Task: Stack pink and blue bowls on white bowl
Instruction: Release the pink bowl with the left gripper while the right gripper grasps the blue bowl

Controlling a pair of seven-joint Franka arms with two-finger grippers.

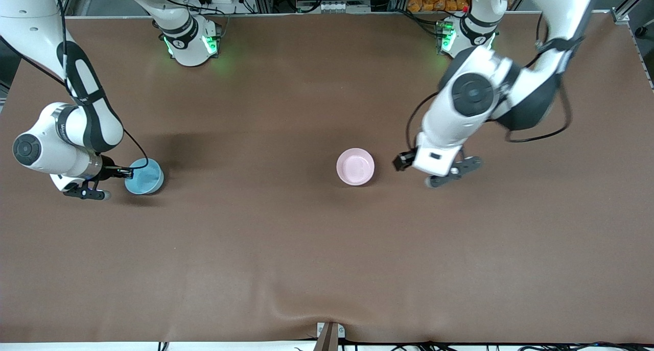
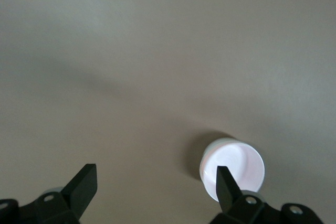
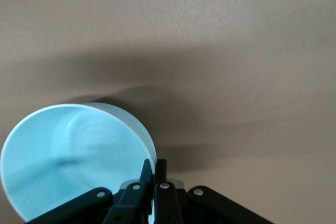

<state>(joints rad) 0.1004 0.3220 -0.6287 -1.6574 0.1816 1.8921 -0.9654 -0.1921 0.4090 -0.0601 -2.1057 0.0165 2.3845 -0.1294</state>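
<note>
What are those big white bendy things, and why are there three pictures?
They are two robot arms with pinching grippers. One picture looks down from a high camera facing them; the other two come from small cameras on the wrists. On the brown table sits a small round pale pink plastic bowl, apparently nested in a white one whose wall shows in the left wrist picture. The left gripper is beside it, open and empty. The right gripper is shut on the rim of a small round light blue plastic bowl.

Pink bowl (image 1: 355, 166) mid-table; blue bowl (image 1: 145, 177) toward right arm's end (well apart).
</note>
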